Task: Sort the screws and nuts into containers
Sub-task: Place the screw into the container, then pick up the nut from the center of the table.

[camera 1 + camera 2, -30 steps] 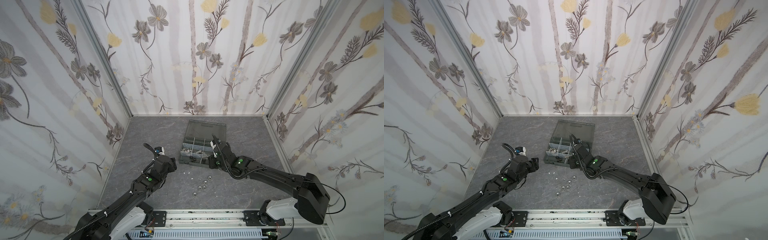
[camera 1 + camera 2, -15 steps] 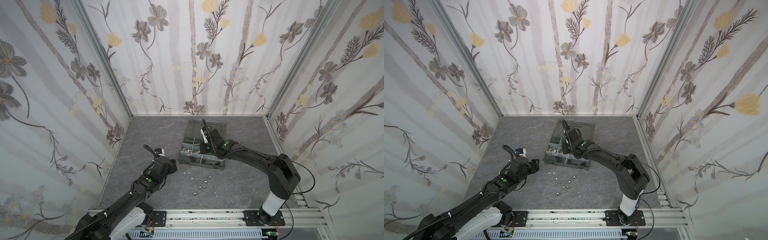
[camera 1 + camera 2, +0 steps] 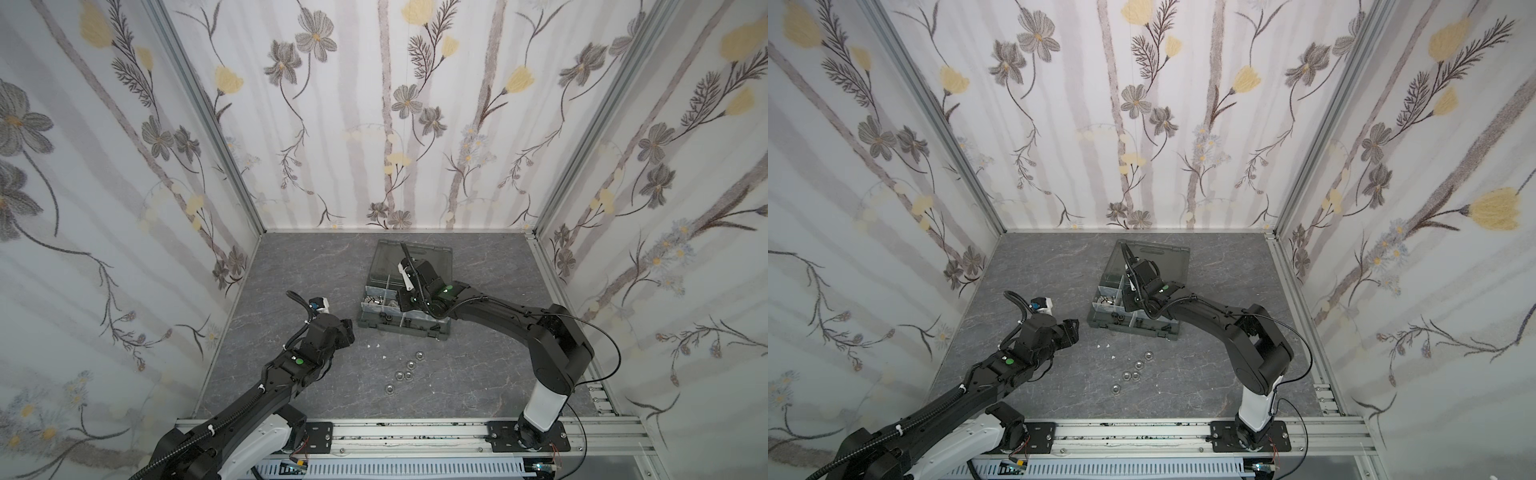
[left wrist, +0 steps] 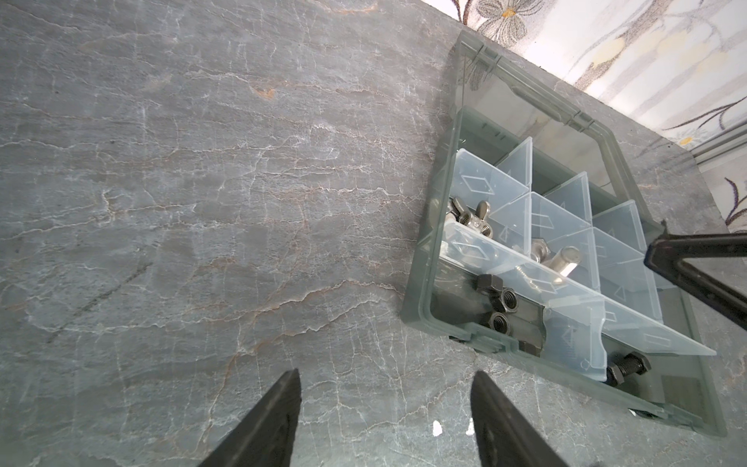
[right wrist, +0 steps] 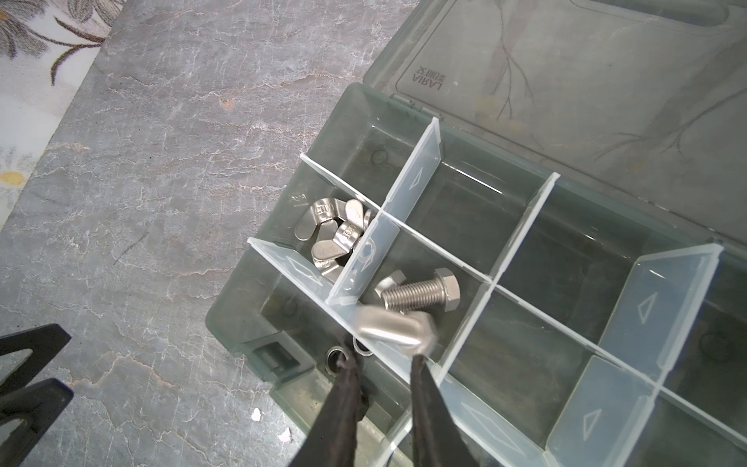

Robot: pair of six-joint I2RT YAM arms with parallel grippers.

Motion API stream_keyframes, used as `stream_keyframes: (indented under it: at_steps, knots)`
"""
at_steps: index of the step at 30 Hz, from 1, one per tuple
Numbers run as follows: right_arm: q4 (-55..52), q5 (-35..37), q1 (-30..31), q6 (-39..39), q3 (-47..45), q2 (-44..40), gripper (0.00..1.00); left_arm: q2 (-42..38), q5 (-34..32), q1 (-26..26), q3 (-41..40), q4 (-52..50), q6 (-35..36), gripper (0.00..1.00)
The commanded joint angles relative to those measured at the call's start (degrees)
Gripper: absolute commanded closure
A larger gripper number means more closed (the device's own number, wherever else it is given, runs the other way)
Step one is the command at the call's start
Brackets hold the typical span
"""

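The dark grey organiser case (image 3: 441, 332) (image 3: 1173, 331) lies open mid-floor, its containers split by pale dividers (image 5: 416, 178). My right gripper (image 5: 384, 358) hovers over the case with its jaws slightly parted. A blurred silver screw (image 5: 394, 325) is just past its fingertips, above a compartment where another silver screw (image 5: 420, 291) lies. Wing nuts (image 5: 335, 230) fill the neighbouring compartment. Black nuts (image 4: 501, 303) and a black screw (image 4: 628, 366) lie in the front row. Several silver nuts (image 3: 410, 365) (image 3: 1138, 365) lie loose on the floor. My left gripper (image 4: 386, 372) (image 3: 1073, 328) is open and empty, left of the case.
The smoky lid (image 3: 428, 254) lies flat behind the case. Small white flecks (image 3: 374, 345) dot the grey stone-patterned floor (image 3: 299, 266) in front of it. Flowered walls close in three sides, and a metal rail (image 3: 395, 432) runs along the front.
My right gripper swung from the case's front right edge, over its back, to above the middle compartments. Its jaws parted and the screw left them. The left arm stayed still.
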Motion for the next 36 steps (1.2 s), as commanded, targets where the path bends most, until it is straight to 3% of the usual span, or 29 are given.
stream_keyframes:
  at_steps: [1, 25, 36]
  knots:
    - [1.8, -0.5, 0.0, 0.0, 0.2, -0.1, 0.73, -0.2, -0.1, 0.0, -0.1, 0.9, -0.8, 0.31]
    - [0.2, -0.1, 1.4, -1.0, -3.3, -6.3, 0.72, -1.1, 0.0, 0.0, -0.5, 0.9, -1.2, 0.31]
    - [-1.0, 3.1, 9.6, 4.1, -14.5, -14.7, 0.71, 0.0, -0.5, 0.0, -0.6, 1.0, -0.8, 0.31]
